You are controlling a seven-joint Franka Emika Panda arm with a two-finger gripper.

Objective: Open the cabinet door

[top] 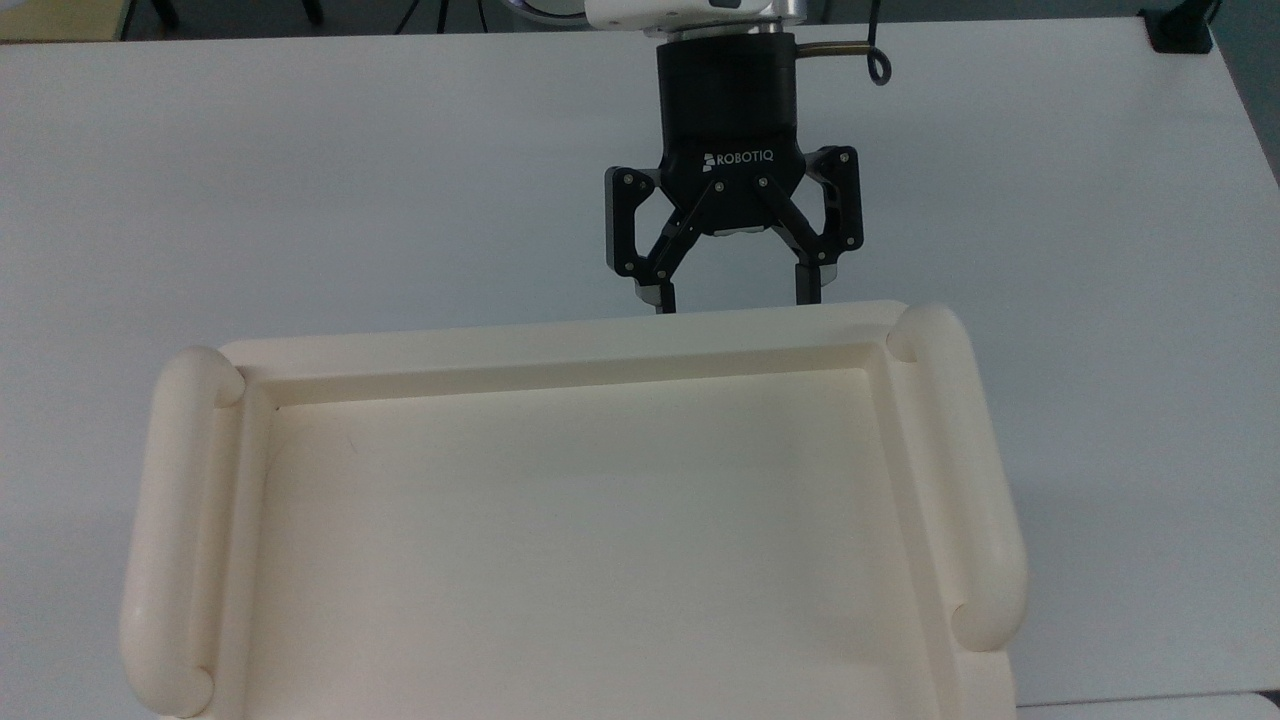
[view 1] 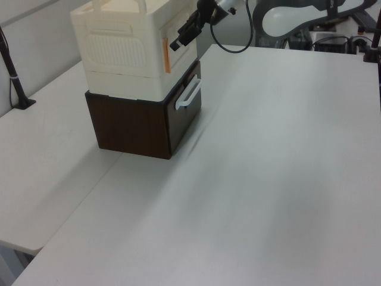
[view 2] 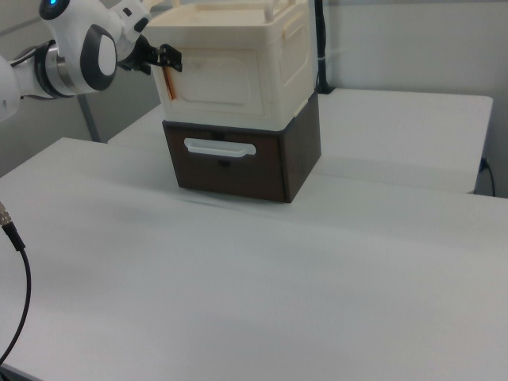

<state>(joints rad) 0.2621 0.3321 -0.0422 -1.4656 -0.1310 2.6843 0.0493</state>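
The cream cabinet (view 2: 238,71) stands on a dark brown drawer box (view 2: 238,163). Its cabinet door (view 2: 234,79) is the front face and lies flush and closed, with a copper-coloured piece (view 2: 170,83) at its free edge on the right view's left. In the left view the door (view 1: 183,59) faces right, and the copper piece (view 1: 166,55) sits on the near corner. My gripper (top: 738,298) is open just in front of the door's upper part near that edge. In the top view its fingertips dip behind the rim of the cabinet's tray-like top (top: 560,340). The gripper (view 1: 178,42) holds nothing.
The drawer box has a white handle (view 1: 188,95) below the door. The white table (view 1: 280,167) stretches wide in front of the cabinet. A black clamp post (view 1: 15,83) stands at the left view's left, and a loose cable (view 2: 12,262) hangs at the right view's left.
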